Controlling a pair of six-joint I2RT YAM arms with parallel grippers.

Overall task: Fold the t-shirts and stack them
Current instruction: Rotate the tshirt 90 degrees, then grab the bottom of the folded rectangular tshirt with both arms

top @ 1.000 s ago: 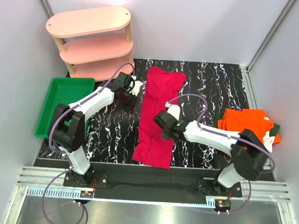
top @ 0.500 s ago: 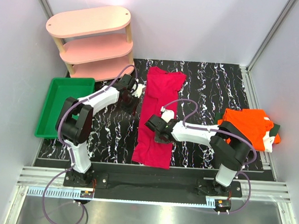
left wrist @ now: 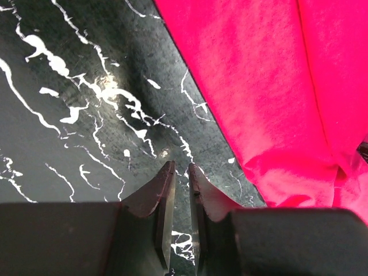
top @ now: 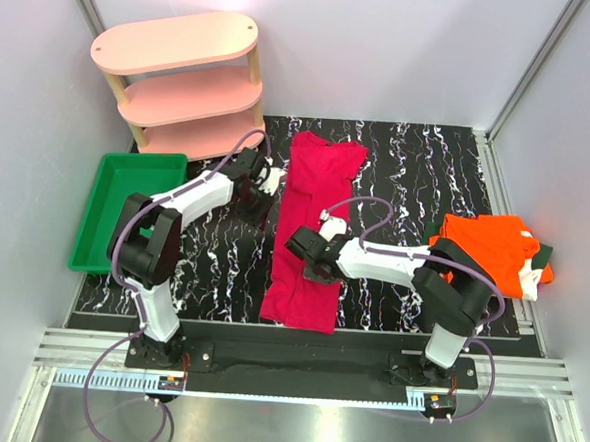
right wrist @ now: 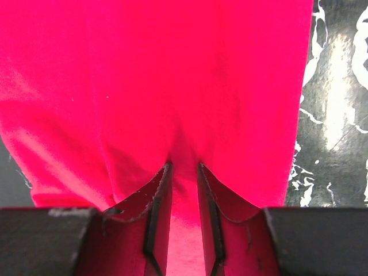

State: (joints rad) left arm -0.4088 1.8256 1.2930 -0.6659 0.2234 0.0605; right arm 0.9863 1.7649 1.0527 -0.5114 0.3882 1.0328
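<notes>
From above, we see the red shirt [top: 310, 222] lying lengthwise in the middle of the surface [top: 418, 168], from far edge toward near edge. The orange shirt [top: 489, 248] sits at the right edge on a dark green shirt [top: 544, 258].

In the left wrist view, the left pincer [left wrist: 179, 172] hangs over bare surface just beside the red shirt's edge, jaws a slit apart, holding nothing.

In the right wrist view, the right pincer [right wrist: 184, 169] is just over the red shirt, slightly open, holding nothing.

- the crimson t-shirt [top: 310, 222]: folded into a long narrow strip, lying flat in the middle, running near to far (near end a little rumpled)
- the orange t-shirt [top: 489, 248]: folded, far right, atop the dark green t-shirt [top: 545, 258], of which only an edge shows
</notes>
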